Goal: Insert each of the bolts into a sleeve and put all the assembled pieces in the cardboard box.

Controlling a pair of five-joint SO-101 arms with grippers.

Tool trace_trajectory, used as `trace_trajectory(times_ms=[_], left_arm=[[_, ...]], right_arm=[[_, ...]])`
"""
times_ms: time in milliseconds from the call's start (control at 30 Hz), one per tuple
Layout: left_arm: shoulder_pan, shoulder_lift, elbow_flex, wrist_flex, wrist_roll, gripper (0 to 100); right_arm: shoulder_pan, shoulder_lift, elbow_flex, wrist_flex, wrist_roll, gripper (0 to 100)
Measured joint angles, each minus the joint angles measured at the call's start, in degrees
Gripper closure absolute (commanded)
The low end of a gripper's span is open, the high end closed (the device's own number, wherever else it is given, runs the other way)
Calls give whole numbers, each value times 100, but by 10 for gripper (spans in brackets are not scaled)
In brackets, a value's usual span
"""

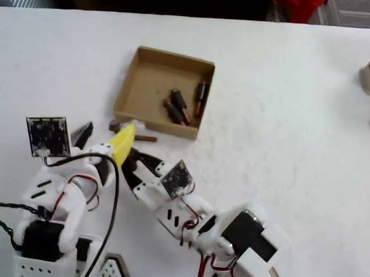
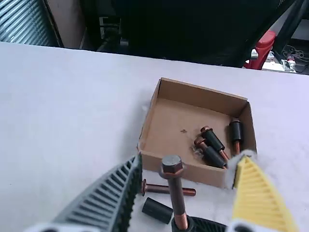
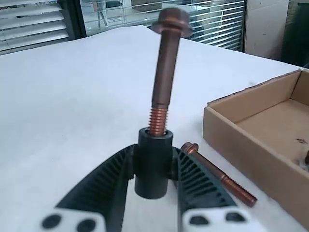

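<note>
Copper-coloured hex-head bolt (image 3: 164, 72) stands upright with its threaded end just inside the mouth of a black cylindrical sleeve (image 3: 153, 169). Most of its smooth shank rises bare above the sleeve. The right claw (image 3: 153, 157) is clenched on that sleeve, with one black ribbed finger pressed to each side, and holds it upright. Whether the sleeve's base touches the white desk (image 3: 72, 96) cannot be told.

The left claw (image 2: 190, 159) is released. Its grey ribbed finger (image 2: 111, 193) and yellow ribbed finger (image 2: 258, 193) stand wide apart on either side of the upright bolt, and neither touches it. In the high view the two claws meet just in front of the near wall of the brown cardboard box (image 1: 144, 82). The left arm is on the left, its yellow finger pointing toward the box.

A second copper bolt (image 2: 157, 187) lies flat on the desk just beside the box's near wall. It runs roughly parallel to the wall and has no sleeve on it. A second black sleeve (image 2: 157, 210) lies on its side near that bolt but apart from it, on the side away from the box.

Inside the box, three assembled pieces (image 2: 212, 137) rest on the floor toward one side, each a black sleeve with copper showing at the ends. Two lie close together, side by side and slanted. The third piece (image 2: 235, 133) lies a little apart from them, near the side wall.
</note>
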Motion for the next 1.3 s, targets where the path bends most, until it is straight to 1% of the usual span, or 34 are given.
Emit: trace_trajectory(times_ms=[167, 400, 500, 600, 767, 900, 967, 1067, 1133, 1300], left_arm=[[273, 35, 229, 149, 0, 675], [273, 88, 255, 149, 0, 675], [246, 88, 123, 149, 158, 675], [-70, 88, -185, 149, 308, 675], [-897, 9, -607, 149, 492, 676], [-1547, 9, -695, 149, 782, 676], [-1811, 26, -695, 44, 932, 676], [-2136, 475, -695, -202, 1099, 676], [-2303, 1002, -703, -343, 1196, 676], [-2444, 2558, -1029, -413, 1257, 676]], right_arm=[[0, 0, 0, 0, 0, 982], [0, 0, 0, 0, 0, 982], [0, 0, 0, 0, 0, 982], [0, 0, 0, 0, 0, 982], [0, 0, 0, 0, 0, 982], [0, 0, 0, -26, 0, 982], [79, 0, 0, -246, 0, 982], [325, 0, 44, -695, 0, 982], [431, 0, 44, -888, 0, 982], [396, 0, 264, -1530, 9, 982]])
